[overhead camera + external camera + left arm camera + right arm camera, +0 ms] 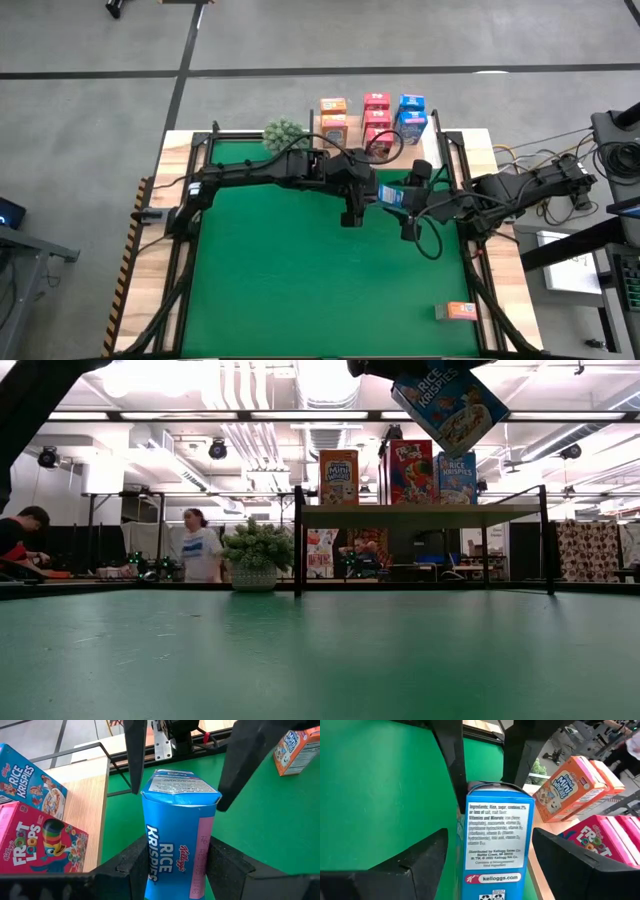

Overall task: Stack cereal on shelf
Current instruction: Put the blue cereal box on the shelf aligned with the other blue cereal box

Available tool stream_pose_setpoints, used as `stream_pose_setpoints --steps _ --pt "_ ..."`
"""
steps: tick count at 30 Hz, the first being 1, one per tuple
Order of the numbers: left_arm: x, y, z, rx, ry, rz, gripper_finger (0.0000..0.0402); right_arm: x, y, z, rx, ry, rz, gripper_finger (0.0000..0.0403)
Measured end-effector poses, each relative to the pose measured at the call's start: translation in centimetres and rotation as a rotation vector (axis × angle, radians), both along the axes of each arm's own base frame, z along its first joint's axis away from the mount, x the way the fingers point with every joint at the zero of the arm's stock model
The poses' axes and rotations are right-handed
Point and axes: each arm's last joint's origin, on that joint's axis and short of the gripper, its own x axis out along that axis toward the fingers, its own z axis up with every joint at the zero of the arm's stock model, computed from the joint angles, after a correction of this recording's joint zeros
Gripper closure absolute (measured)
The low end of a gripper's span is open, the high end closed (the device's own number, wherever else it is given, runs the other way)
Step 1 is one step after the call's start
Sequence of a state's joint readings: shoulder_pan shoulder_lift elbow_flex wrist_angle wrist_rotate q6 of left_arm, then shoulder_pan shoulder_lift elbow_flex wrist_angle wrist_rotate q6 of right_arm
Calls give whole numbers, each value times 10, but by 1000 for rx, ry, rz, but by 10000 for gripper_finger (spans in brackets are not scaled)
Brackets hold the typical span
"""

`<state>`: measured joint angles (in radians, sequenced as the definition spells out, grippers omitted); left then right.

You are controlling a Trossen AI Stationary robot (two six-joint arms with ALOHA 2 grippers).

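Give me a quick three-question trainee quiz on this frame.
1. True or false: the blue box in the air rests on the table.
2. Which gripper grips that box: A) left gripper B) right gripper C) neither?
3. What colour is the lone box lying near the table's front edge?

Key:
1. False; it hangs above the table.
2. A; the left one grips it, while the right one's fingers stand open on either side.
3. Orange.

The held blue box [177,835] is printed cardboard with a slight sheen. The counter [300,280] wears matt green felt, edged in pale wood. The shelf [420,515], at twelve o'clock, is plain light wood on thin black metal supports.
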<state>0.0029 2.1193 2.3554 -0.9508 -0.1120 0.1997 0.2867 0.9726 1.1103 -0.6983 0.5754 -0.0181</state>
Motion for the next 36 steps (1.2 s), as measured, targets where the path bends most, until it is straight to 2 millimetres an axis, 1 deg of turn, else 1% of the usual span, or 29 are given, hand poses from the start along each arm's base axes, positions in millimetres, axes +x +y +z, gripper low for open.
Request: stream_pose_setpoints --steps 8,15,24,30,34,36 --pt "0 1 0 1 -3 3 251 1 -9 1 -9 5 -26 184" --pt "0 1 0 3 0 0 251 2 -11 0 17 9 -5 215" --pt "1 0 2 17 -18 -13 251 2 -11 1 17 6 -3 225" --pt "2 0 3 69 -24 -56 249 -1 -13 3 -2 3 7 225" --pt "0 1 6 111 -32 -83 232 -7 -20 7 8 -18 0 225" --pt "-4 2 12 139 -38 -98 219 -12 -24 10 18 -33 11 225"
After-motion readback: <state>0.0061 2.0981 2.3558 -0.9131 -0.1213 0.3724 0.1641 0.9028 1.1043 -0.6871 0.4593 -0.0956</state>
